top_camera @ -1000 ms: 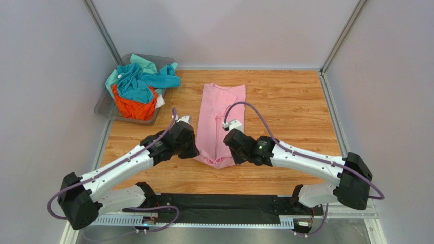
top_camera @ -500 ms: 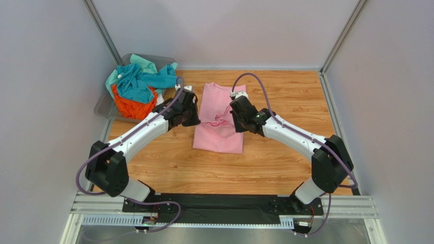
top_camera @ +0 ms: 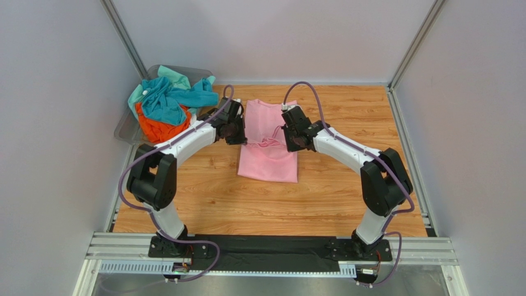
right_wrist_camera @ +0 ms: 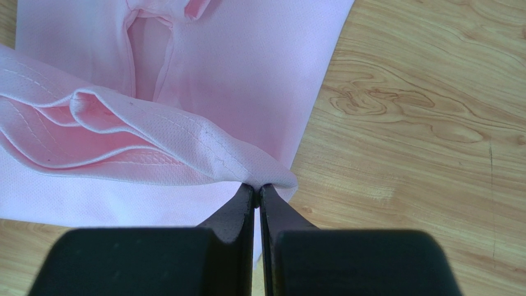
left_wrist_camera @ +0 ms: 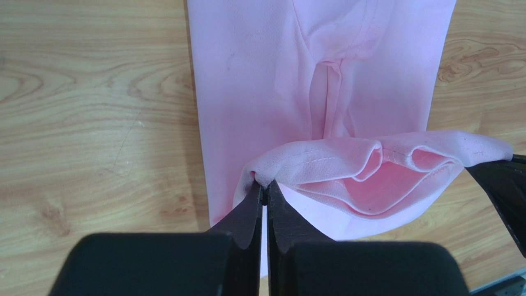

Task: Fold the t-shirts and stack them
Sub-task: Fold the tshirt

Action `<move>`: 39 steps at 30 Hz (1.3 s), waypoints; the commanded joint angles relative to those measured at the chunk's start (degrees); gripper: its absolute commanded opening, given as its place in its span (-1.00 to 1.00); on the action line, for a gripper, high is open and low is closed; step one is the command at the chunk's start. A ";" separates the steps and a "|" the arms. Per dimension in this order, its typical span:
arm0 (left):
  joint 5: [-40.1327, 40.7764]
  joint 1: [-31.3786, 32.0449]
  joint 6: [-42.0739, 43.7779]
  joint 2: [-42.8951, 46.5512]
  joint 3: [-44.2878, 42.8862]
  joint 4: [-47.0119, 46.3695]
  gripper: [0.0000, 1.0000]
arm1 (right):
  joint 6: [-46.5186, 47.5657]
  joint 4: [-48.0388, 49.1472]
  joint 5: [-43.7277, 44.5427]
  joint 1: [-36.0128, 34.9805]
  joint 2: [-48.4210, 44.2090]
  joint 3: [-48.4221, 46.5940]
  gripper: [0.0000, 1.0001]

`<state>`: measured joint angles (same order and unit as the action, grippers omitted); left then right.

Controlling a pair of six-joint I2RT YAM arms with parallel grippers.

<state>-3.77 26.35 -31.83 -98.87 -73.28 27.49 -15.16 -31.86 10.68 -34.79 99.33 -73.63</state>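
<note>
Top external, pink shirt (top_camera: 270, 163), hem carried farther

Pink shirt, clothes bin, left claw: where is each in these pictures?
pink shirt (top_camera: 268, 166), overhead view, on its flat lower layer.
clothes bin (top_camera: 131, 137), overhead view, on its near-left wall.
left gripper (left_wrist_camera: 264, 186), left wrist view, between its fingertips, which pinch the shirt's edge.

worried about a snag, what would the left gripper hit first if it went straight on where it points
Shut on the lifted hem of the pink t-shirt, the left gripper would probably next meet that shirt's flat layer lying on the table; depth is hard to judge.
</note>
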 commanded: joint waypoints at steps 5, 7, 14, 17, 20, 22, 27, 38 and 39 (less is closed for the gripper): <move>-3.26 -1.39 3.53 -5.54 -4.85 -4.02 -1.00 | 0.92 2.94 -2.24 2.18 4.02 -3.54 -0.95; -2.74 -1.65 3.71 -7.55 -6.52 -3.06 -0.99 | 0.83 3.46 -2.85 2.96 4.82 -4.07 -0.95; -3.26 -2.71 4.32 -11.60 -8.81 -2.70 -0.86 | 0.92 4.26 -4.61 4.46 9.04 -5.74 -0.90; -3.35 -2.97 4.50 -12.57 -9.69 -2.52 -0.75 | 1.45 4.43 -4.61 4.90 10.35 -6.35 -0.85; -3.88 -3.06 4.85 -12.75 -10.22 -2.26 -0.56 | 1.18 4.17 -4.44 5.34 10.53 -6.97 -0.67; -4.14 -3.15 4.59 -11.96 -10.40 -2.17 -0.49 | 1.27 3.82 -4.43 5.34 9.84 -7.32 -0.33; -7.21 -3.15 3.97 -7.93 -9.17 -2.61 0.41 | 0.39 3.30 -7.95 5.17 6.15 -6.53 0.15; -14.06 -0.07 -1.30 6.14 7.51 -9.37 0.98 | -7.16 7.15 -16.02 -0.19 -9.14 8.92 1.00; -16.07 0.19 -1.82 6.58 8.49 -10.42 0.99 | -8.65 10.29 -17.87 -0.37 -10.20 10.59 1.00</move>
<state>-14.57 25.23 -31.31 -94.08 -68.27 21.63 -19.27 -27.35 -0.97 -34.13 91.92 -67.26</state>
